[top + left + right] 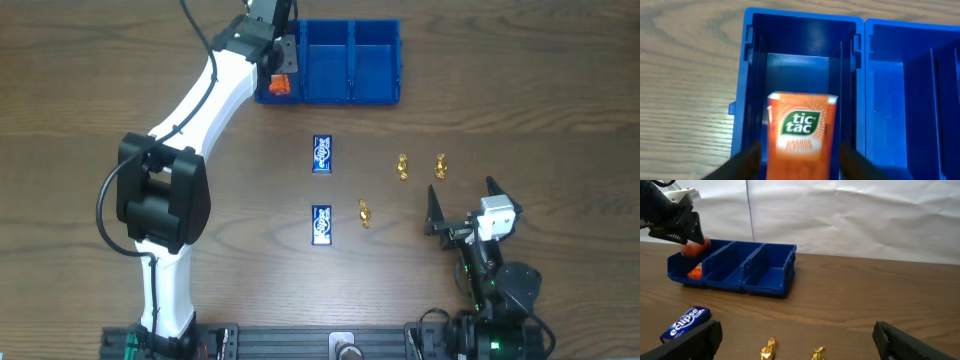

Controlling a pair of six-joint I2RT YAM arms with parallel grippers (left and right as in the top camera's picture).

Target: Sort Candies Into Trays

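Placement of an orange mint box (801, 135) into a blue tray (398, 70) of three compartments, which stood at the far side of the counter (540, 120), near the centre. The left end effector (800, 150) was opening to release the box, one finger on each long side, and hung over the left compartment (797, 70). The box appeared to be above the floor rather than resting on it.

Risks, as judged: the box filled only about half the width between the compartment walls. If it was released while tilted or off-centre, an edge could catch on a wall and leave the box propped there. The fingers could also strike the walls as they opened.

The middle compartment (326, 60) and right compartment (375, 60) held no candy. From the right wrist, an orange patch (695, 273) showed low in the left compartment. It could not be told whether this was a second box or the one being released.

Two gum packs (322, 154) (321, 224) and three gold-wrapped sweets (364, 212) (403, 166) (440, 165) lay unsorted mid-counter. The right end effector (462, 200) sat near and right with its fingers wide apart, gripping nothing.
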